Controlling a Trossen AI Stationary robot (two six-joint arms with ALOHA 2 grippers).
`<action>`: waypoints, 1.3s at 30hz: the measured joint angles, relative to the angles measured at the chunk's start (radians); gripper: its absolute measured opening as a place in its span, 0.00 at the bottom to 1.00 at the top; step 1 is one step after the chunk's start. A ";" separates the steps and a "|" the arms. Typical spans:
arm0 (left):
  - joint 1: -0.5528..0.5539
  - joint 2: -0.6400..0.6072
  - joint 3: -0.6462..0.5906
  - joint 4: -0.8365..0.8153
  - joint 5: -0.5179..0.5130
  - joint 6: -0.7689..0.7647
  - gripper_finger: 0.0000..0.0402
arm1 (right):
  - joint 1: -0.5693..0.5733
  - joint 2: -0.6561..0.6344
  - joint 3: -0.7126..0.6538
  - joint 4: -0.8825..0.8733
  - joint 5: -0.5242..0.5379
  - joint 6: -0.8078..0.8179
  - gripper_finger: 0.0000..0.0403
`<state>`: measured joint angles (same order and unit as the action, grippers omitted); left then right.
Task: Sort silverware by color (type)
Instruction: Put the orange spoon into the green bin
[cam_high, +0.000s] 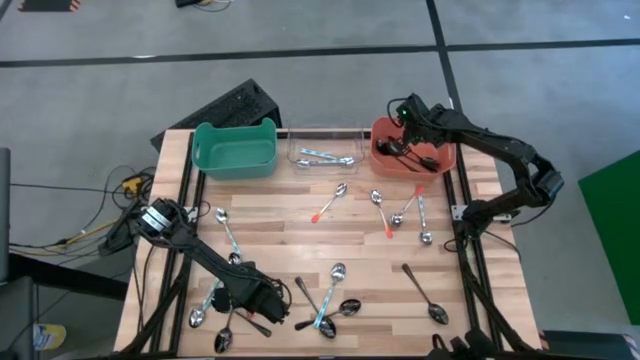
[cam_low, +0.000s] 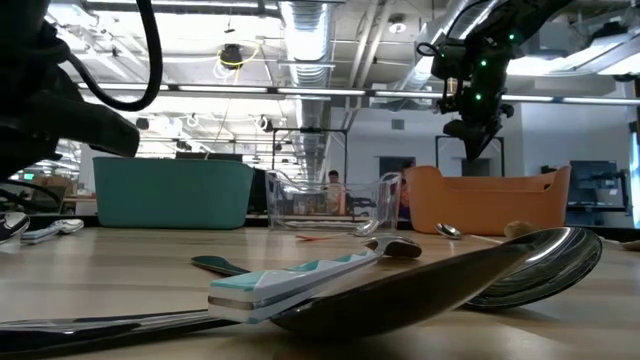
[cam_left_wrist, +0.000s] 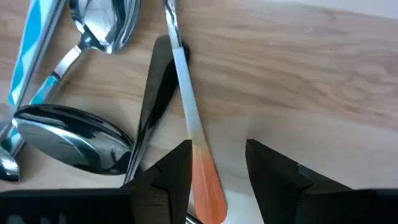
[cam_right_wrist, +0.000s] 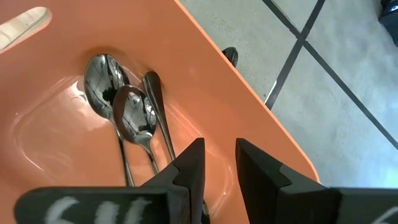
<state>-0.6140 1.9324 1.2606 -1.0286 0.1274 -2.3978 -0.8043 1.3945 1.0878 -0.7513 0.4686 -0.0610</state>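
Left tool (cam_left_wrist: 217, 163) sits low over the near-left part of the bench (cam_high: 300, 225), fingers (cam_left_wrist: 177, 168) apart and straddling the orange-handled spoon (cam_left_wrist: 198, 149); nothing is gripped yet, and the handle runs between the fingers, closer to one than the other. Just beside that spoon lie a dark-handled spoon (cam_left_wrist: 155, 93) and a large shiny spoon bowl (cam_left_wrist: 71, 137), with teal-handled spoons (cam_left_wrist: 28, 68) next to them. Risk: closing off-centre may push the orange handle sideways rather than clamp it, or the nearer finger may catch the dark handle too and lift two colours at once. The thin handle lies flat on the wood, so the fingertips could also skate over it and come up empty. Right tool (cam_right_wrist: 217, 165) hangs over the orange bin (cam_high: 440, 160) at the far-right of the bench, fingers slightly parted and empty, judging by the gap seen from its wrist. Three spoons (cam_right_wrist: 127, 115) rest in that bin, handles dark as far as can be told, which may mean the bin colour does not match the handle colour; dropping the orange spoon there could mix types. Remaining silverware (cam_high: 385, 210) is scattered between the orange bin and the near edge, a few pieces lie in the clear bin (cam_high: 325, 148), and the teal bin (cam_high: 235, 148) stands beyond that, well apart from the orange bin.
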 joint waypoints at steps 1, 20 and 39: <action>0.000 0.000 0.000 0.000 0.010 -0.002 0.34 | 0.000 0.000 0.000 0.000 0.000 0.000 0.28; 0.043 -0.005 -0.046 -0.017 0.053 -0.002 0.34 | 0.000 0.000 0.000 0.001 0.000 0.000 0.28; 0.063 -0.024 -0.171 0.142 0.057 -0.007 0.29 | 0.008 0.000 0.000 0.000 -0.062 -0.001 0.28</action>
<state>-0.5507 1.9087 1.0901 -0.8868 0.1844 -2.4046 -0.7964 1.3945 1.0878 -0.7513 0.4068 -0.0620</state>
